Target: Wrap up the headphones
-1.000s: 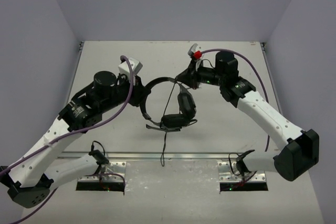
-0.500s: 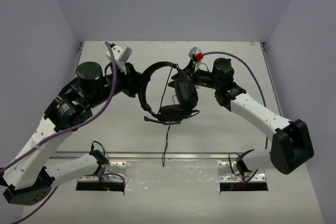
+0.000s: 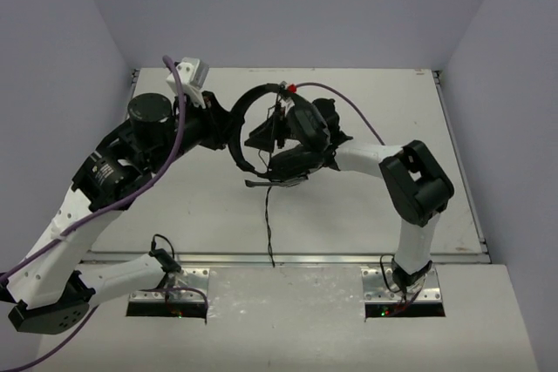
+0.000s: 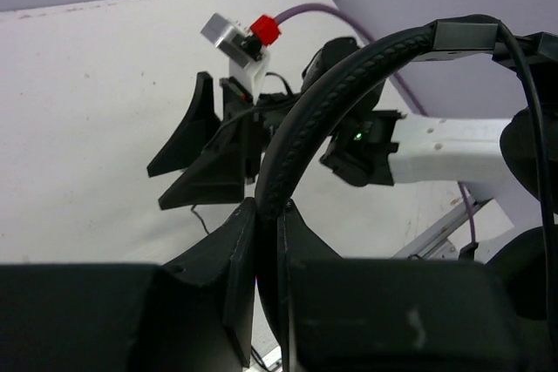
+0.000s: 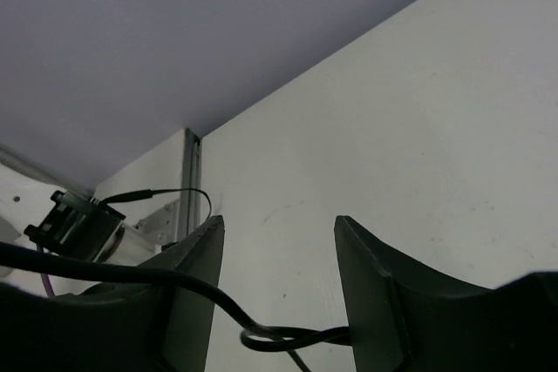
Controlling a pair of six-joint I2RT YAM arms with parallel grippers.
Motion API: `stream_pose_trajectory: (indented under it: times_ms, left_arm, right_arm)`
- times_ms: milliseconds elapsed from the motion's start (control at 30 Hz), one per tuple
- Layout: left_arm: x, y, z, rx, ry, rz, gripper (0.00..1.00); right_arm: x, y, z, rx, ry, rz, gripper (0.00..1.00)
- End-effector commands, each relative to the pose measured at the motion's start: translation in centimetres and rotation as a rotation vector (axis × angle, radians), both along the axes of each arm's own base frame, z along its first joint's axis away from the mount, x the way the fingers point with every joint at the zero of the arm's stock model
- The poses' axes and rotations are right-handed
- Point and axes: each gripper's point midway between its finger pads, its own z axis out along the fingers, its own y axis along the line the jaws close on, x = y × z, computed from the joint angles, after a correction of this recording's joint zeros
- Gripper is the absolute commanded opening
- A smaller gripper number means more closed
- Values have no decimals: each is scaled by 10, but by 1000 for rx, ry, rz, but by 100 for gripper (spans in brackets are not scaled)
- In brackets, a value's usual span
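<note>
Where the two arms meet over the pale grey table (image 3: 375, 215), black over-ear headphones (image 3: 307, 135) are held up: thin ribbed headband arched to the left, two padded earcups bunched together at the right and lower right.

- Cable: thin dark cable (image 3: 267, 224), hanging from the cups toward the table's near edge.
- Left gripper (image 4: 266, 215): black fingers pressed together on the headband, which rises from between them and curves away to the right.
- Right gripper (image 5: 277, 241): fingers spread apart, gripping nothing. It sits well below the headphones, seen from above through the headband's arc. On its wrist camera the cable crosses the gap low between the fingers; contact cannot be told.
- Purple arm cables (image 3: 179, 141): draped along both arms.
</note>
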Motion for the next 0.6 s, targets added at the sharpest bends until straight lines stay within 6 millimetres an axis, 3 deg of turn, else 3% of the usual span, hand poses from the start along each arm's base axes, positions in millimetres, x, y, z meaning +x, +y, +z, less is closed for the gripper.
stream_pose_trajectory:
  times_ms: [0,33,133,233,333,467,567]
  left_arm:
    - [0,11,69,-239,-92,102,0]
    - [0,15,78,-267,-103,119,0]
    - [2,25,102,-355,-126,183,0]
    - [3,30,115,-405,-132,212,0]
    - [10,54,120,-438,-144,351,0]
    - [20,73,119,-445,-140,481,0]
    - [30,89,114,-430,-128,607,0]
  right_arm:
    - [3,30,38,130,-48,40,53]
    - [7,36,22,122,-12,41,51]
    - [9,54,10,117,15,37,51]
    - [1,68,7,106,22,48,53]
    - [-12,76,-11,72,47,51,53]
    - [-26,67,-39,53,96,19,34]
    - [-37,57,-51,63,110,16,6]
